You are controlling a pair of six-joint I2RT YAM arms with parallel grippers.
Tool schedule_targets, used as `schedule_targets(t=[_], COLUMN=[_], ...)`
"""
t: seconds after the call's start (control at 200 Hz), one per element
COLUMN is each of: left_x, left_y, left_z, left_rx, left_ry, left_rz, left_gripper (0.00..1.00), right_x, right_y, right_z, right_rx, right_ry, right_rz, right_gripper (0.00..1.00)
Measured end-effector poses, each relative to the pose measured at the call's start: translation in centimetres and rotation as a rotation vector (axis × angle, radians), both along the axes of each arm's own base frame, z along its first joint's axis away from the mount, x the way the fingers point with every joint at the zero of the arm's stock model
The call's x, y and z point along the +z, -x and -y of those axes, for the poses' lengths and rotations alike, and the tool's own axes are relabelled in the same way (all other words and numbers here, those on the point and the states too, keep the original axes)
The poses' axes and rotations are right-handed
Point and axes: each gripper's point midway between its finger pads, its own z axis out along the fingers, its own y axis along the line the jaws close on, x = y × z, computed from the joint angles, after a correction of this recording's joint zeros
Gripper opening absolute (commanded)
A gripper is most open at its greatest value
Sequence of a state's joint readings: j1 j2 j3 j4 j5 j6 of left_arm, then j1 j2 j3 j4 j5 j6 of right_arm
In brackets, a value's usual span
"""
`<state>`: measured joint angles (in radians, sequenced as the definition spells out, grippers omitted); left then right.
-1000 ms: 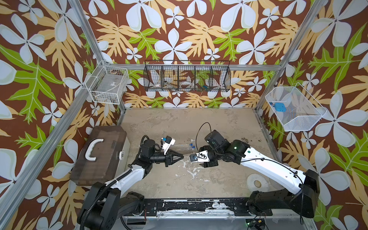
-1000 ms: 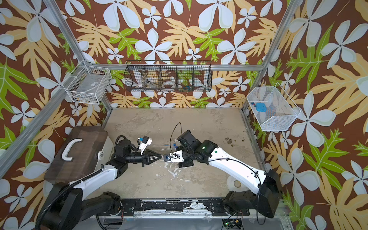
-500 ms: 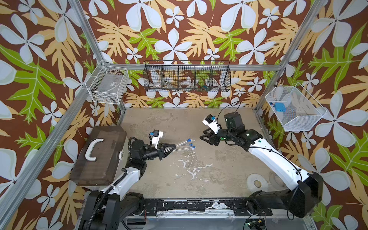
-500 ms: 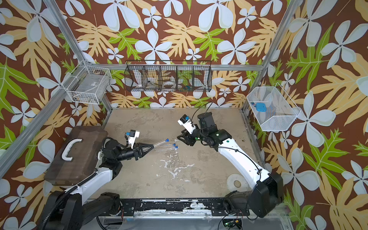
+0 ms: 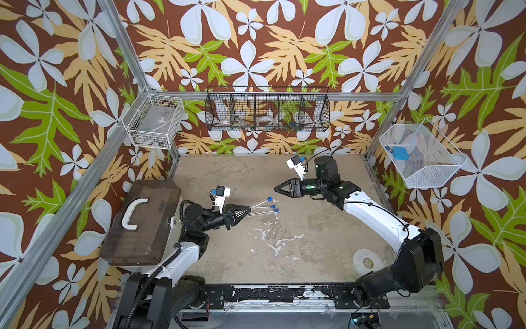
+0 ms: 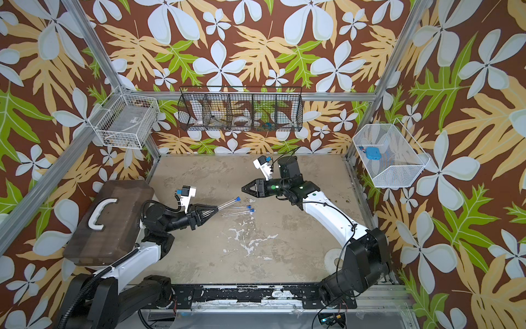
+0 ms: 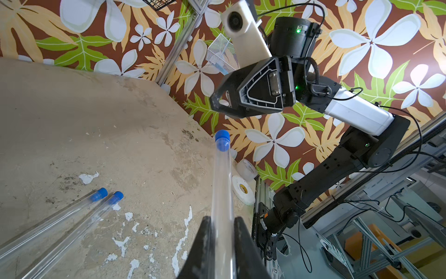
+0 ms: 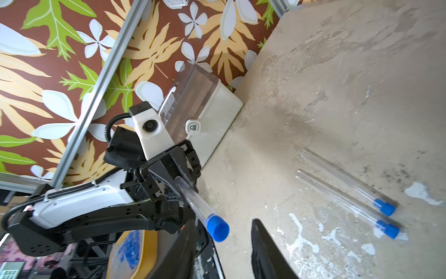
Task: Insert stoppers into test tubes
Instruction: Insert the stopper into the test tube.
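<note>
Nearest the robot's base, a white tape roll (image 5: 365, 259) lies flat on the worn table (image 5: 313, 228), close to the foot of the right arm. Further in, at the table's left edge, sits a storage case (image 5: 142, 225) with a dark translucent lid and a white handle.

Just beside the case, the left gripper (image 5: 248, 210) is clamped on a clear held test tube (image 5: 260, 203). It grips the tube by the end away from its plug, raised off the table and slanting toward the right arm. A bright-blue stopper (image 5: 269, 198) sits in the tube's free end.

Beside and below it, two other test tubes (image 8: 342, 179) lie on the table side by side, almost parallel. Each is plugged with one of the blue stoppers (image 7: 99, 194).

Beyond the raised tube's plugged end, the right gripper (image 5: 276, 188) hangs above the table, pointing back at the left arm. Its fingers stand a little apart with nothing between them, and the plug is near their tips without touching.

Farthest off, a black wire basket (image 5: 267, 109) hangs on the back wall. A white wire basket (image 5: 153, 125) hangs at the left corner, and a white mesh basket (image 5: 427, 171) on the right holds a light-blue square object (image 5: 400, 152).
</note>
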<state>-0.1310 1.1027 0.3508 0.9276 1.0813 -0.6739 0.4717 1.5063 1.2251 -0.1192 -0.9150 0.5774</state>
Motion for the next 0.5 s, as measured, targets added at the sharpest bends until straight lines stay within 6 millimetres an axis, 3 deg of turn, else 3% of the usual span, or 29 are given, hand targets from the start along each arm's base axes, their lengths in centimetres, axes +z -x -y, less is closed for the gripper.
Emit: schedule_targets(t=[0.501], left_x=[0.2], left_y=[0.4], left_z=[0.1], left_rx=[-0.019], left_ry=[-0.007], left_rz=[0.044], left_gripper=[0.00], right_x=[-0.4], right_y=[2.7], right_z=[-0.7], right_rx=[0.108], right_ry=[-0.055], right_rz=[-0.143], right_gripper=[0.32])
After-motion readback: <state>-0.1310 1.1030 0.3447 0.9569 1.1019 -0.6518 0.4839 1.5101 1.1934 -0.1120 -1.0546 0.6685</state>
